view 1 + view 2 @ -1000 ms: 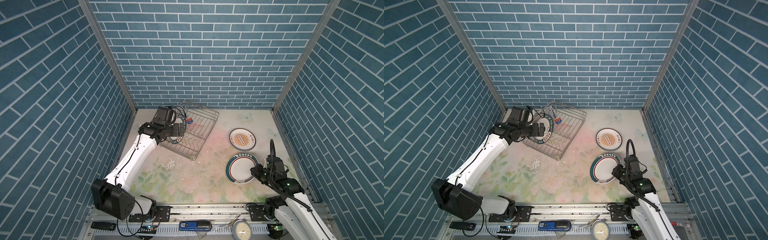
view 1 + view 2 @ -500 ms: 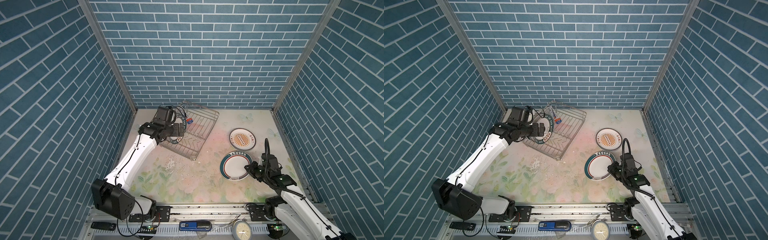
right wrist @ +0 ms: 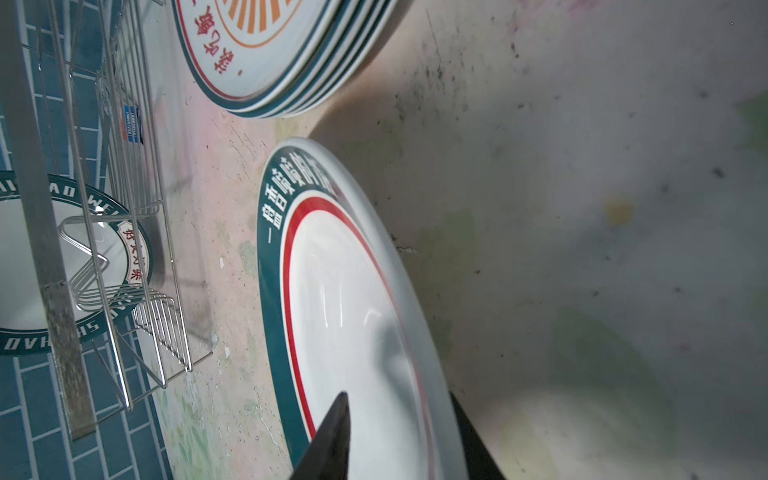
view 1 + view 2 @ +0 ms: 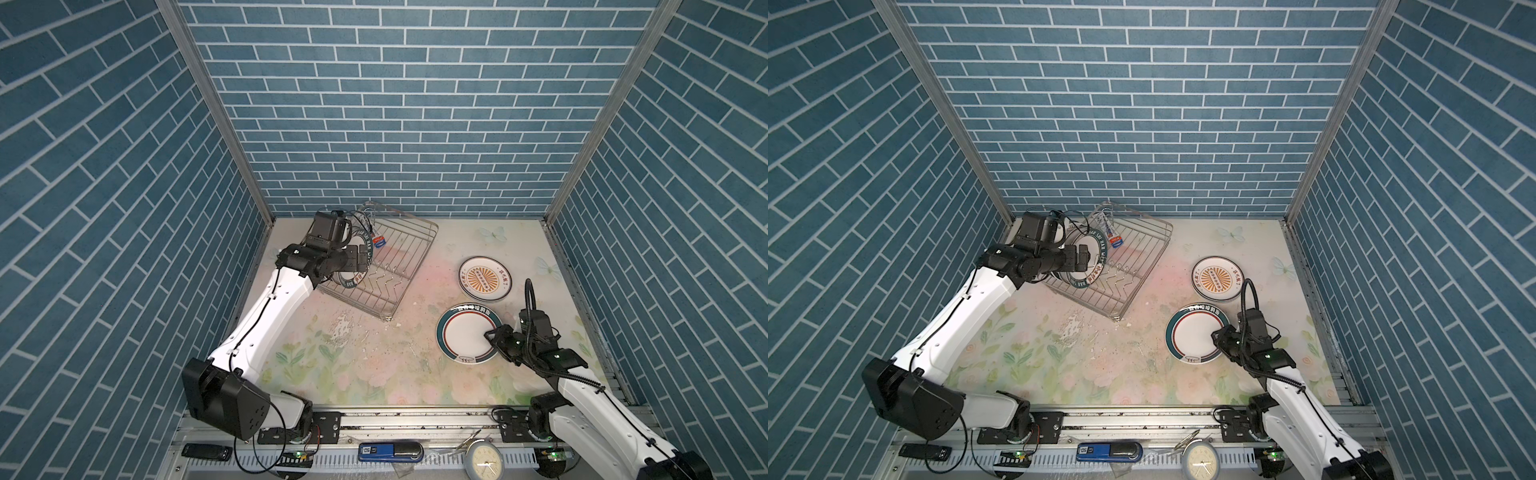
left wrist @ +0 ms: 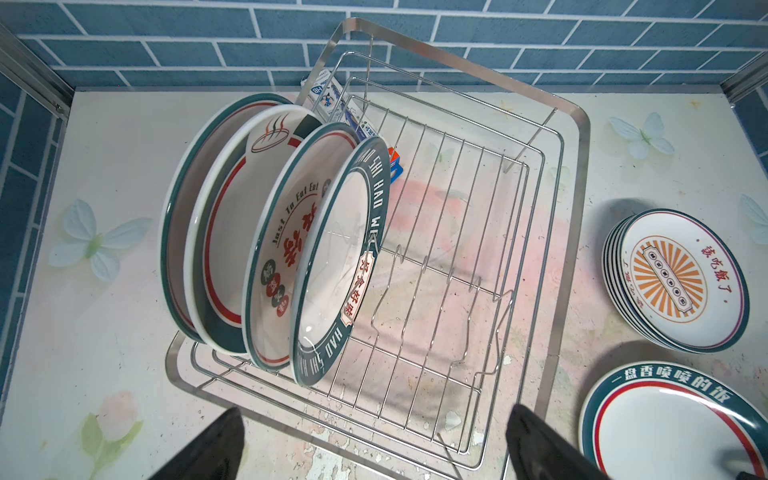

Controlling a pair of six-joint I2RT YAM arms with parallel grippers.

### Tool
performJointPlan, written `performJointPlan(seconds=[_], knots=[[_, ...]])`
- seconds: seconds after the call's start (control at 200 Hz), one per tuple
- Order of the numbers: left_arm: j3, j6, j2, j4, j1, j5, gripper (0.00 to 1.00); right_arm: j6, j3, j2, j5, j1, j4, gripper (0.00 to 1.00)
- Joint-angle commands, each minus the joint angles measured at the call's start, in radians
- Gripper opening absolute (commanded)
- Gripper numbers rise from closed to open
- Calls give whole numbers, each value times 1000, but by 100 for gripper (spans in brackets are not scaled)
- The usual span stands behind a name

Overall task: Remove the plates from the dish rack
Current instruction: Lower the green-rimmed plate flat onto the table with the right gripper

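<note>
Several plates [image 5: 332, 257] stand on edge at the left end of the silver wire dish rack [image 5: 457, 249], which also shows in both top views [image 4: 399, 266] [image 4: 1133, 266]. My left gripper [image 5: 374, 409] hangs open above the rack's near side, beside those plates [image 4: 351, 282], holding nothing. On the table to the right lies a stack of sunburst plates [image 4: 484, 277] [image 3: 266, 41]. In front of the stack is a plate with a teal and red rim [image 4: 463, 336] [image 3: 345, 299]. My right gripper [image 3: 397, 395] [image 4: 490, 334] straddles that plate's near rim, its jaws apart.
A paper label [image 4: 379, 240] hangs on the rack's far side. Along the front rail lie a small clock [image 4: 484, 459], a blue device [image 4: 390, 451] and a black remote [image 4: 206, 451]. Blue brick walls close in the left, back and right.
The right arm carried the teal and red plate slightly left, and its jaws have spread apart round the rim. The left arm has not moved.
</note>
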Motion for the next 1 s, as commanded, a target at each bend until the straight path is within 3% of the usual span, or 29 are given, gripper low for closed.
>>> performJointPlan(seconds=[0.0, 0.55, 0.995], knots=[[22, 11, 0, -18, 5, 1, 99, 13, -24, 23, -13, 10, 54, 42], [29, 20, 15, -30, 5, -40, 99, 7, 0, 149, -1, 33, 108, 47], [31, 17, 22, -32, 5, -41, 99, -35, 75, 279, 40, 79, 45, 62]])
